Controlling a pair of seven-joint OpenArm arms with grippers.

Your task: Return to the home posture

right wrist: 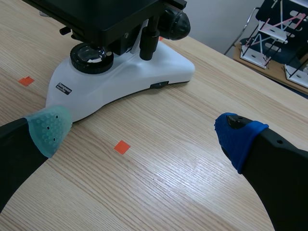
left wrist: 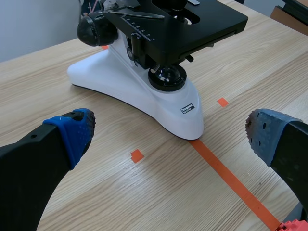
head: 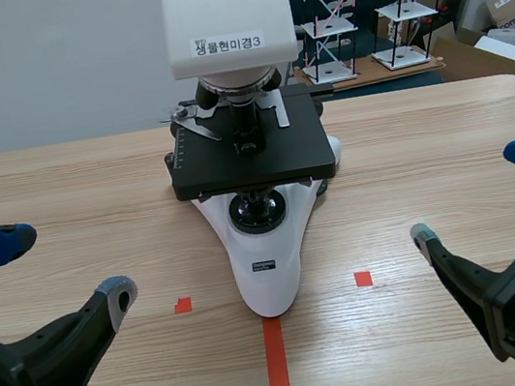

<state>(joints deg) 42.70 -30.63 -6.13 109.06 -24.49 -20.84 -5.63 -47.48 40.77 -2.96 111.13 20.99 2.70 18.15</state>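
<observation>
Hanging low over the table (head: 60, 185), left gripper (head: 64, 268) and right gripper (head: 474, 193): fingers spread wide, holding nothing. Microscope (head: 257, 203) stands between them, ahead and inward of each, well apart, about equally near; long axis runs away from robot.

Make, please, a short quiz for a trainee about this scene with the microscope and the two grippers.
1. True or false: the left gripper holds the microscope.
2. In the scene view, how many small orange-red squares flank the tape line? A) none B) two C) four
3. Fill in: the right gripper is ___ (open or shut).
Key: 1 false; 2 B; 3 open.
</observation>
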